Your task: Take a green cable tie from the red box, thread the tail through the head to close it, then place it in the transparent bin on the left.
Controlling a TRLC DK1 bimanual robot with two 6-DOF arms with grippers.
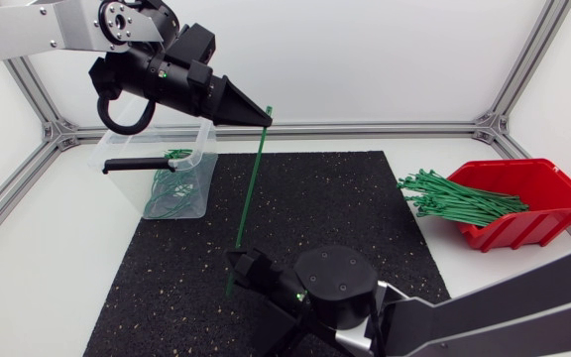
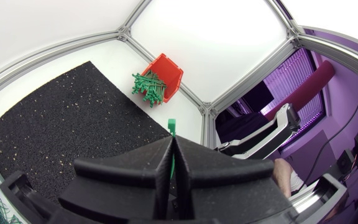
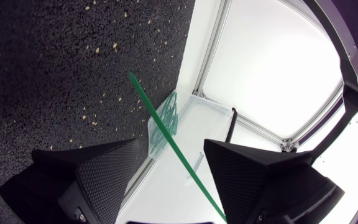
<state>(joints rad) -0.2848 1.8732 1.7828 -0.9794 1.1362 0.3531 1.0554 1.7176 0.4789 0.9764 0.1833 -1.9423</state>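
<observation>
Nearest the table's front edge, the right gripper (image 3: 171, 149) has its fingers wide apart. The green cable tie (image 1: 251, 183) runs through the gap between them. In the right wrist view neither finger seems to touch the strip, and the pointed tail pokes out ahead of the fingertips over the black mat (image 1: 345, 198).

From there the tie rises almost straight, leaning a little, up to the left gripper (image 1: 264, 117), which hangs high above the mat's far edge. Its two fingers (image 2: 129, 168) are pressed together on the strip. The small square head sticks out just past their tips.

Beneath that arm, at the mat's far left corner, stands the clear bin (image 1: 202, 169), with a few looped ties (image 1: 167, 193) lying inside. Well apart on the right is the red box (image 1: 523, 230), and a heap of loose ties (image 1: 459, 198) spills over its open front.

The tie looks very light: a thin, smooth plastic strip that holds its line but will bow and spring if pushed endwise. It is probably slippery across its flat faces. The best hold for the right gripper is likely on those flat faces, close behind the tail's tip. That leaves only a short free end, which wobbles less when steered into the head's slot. A hold farther back would probably let the tail flex and miss.
</observation>
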